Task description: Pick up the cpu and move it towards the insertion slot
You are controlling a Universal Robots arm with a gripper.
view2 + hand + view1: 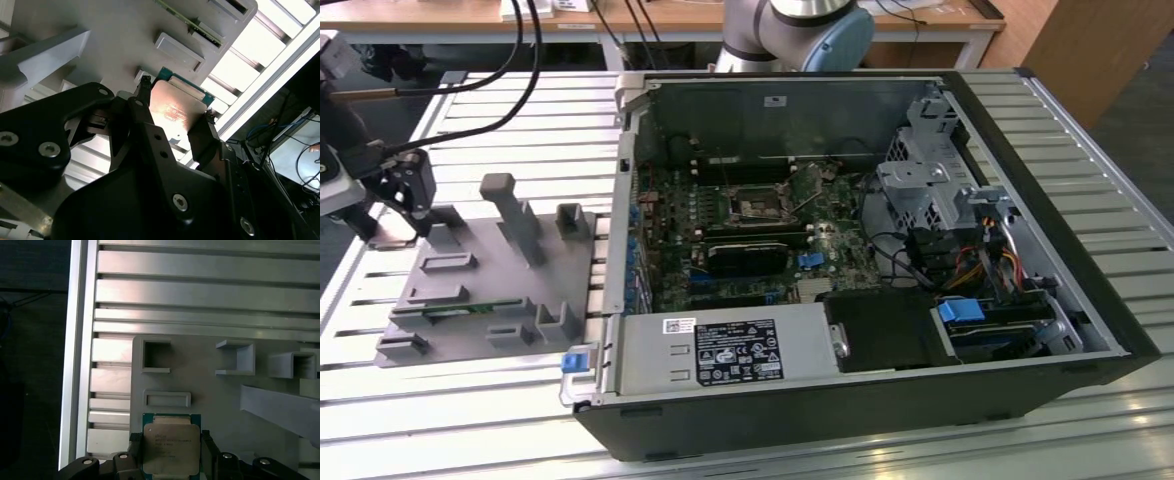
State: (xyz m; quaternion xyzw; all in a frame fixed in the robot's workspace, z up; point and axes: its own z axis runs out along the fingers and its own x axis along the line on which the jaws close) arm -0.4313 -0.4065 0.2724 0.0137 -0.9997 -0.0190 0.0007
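The cpu point(171, 447), a flat square chip with a silvery top and a thin green-tan rim, sits between my gripper's point(170, 437) two black fingers point(207, 452), which press on its opposite edges. The second wrist view shows the same hold, with the cpu point(172, 107) in my gripper point(177, 98) just over the grey fixture. In the exterior view my gripper point(400, 205) hangs over the fixture's far corner, at the exterior view's left. The insertion slot point(758, 205), a black square socket in a metal frame, lies on the motherboard inside the open computer case, well to the right of my gripper.
The grey plastic fixture point(480, 290) has upright posts, square recesses and a green memory stick point(460, 310). The open computer case point(1014, 150) has tall walls, a drive cage and cables inside. All of it rests on a slatted aluminium table point(520, 110).
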